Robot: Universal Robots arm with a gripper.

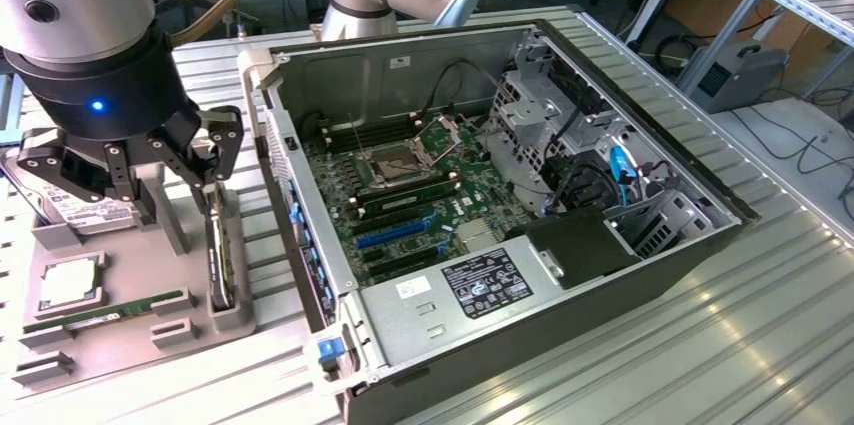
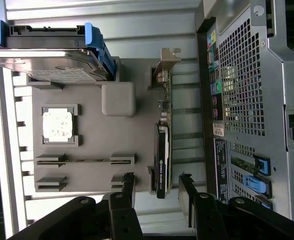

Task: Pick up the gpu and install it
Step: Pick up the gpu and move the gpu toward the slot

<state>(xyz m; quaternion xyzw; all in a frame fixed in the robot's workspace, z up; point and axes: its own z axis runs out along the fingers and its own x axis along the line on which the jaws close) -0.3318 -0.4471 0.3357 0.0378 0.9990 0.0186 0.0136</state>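
Little of the job looks done. On the exterior view's left, a grey moulded holder (image 1: pixel 134 345) on the ribbed metal bench (image 1: pixel 747 345) carries a silver hard drive (image 1: pixel 83 213), a square processor (image 1: pixel 67 283) and a thin green memory stick (image 1: pixel 107 313). The end effector (image 2: pixel 156 186) hangs above, jaws wide and empty, astride the gpu (image 2: pixel 161 167), a thin dark card on edge in its slot with a silver bracket at one end. Rightward, the open steel computer case (image 1: pixel 694 235) shows its green motherboard (image 1: pixel 414 210), whose expansion slots look unfilled.
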